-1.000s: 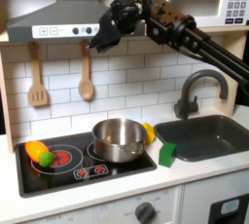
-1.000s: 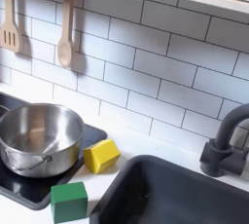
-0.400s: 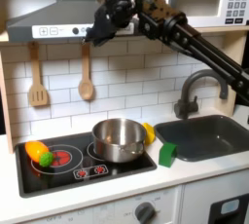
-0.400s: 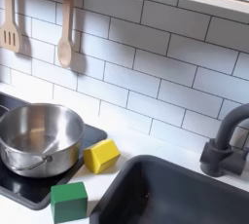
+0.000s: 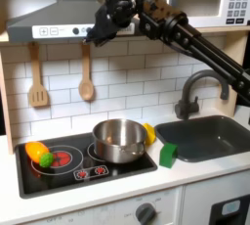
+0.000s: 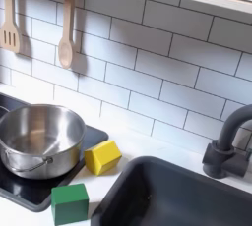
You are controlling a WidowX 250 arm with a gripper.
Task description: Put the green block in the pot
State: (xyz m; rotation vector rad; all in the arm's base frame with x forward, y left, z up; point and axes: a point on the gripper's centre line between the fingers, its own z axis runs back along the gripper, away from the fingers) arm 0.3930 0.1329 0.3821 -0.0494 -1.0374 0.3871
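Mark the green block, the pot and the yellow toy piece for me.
green block [image 6: 70, 203]: second exterior view, on its front face.
pot [image 6: 41, 152]: second exterior view, on its outer front wall.
yellow toy piece [image 6: 102, 157]: second exterior view, on its top face.

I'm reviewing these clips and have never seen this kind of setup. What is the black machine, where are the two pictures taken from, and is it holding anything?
The black machine is a robot arm; its grasping tip, the end effector, hangs high by the range hood, and it holds nothing. The first exterior view faces a toy kitchen from the front; the second exterior view looks closer at the counter. On the stove sits the pot. The green block lies on the counter between the pot and the sink, beside a yellow toy piece.
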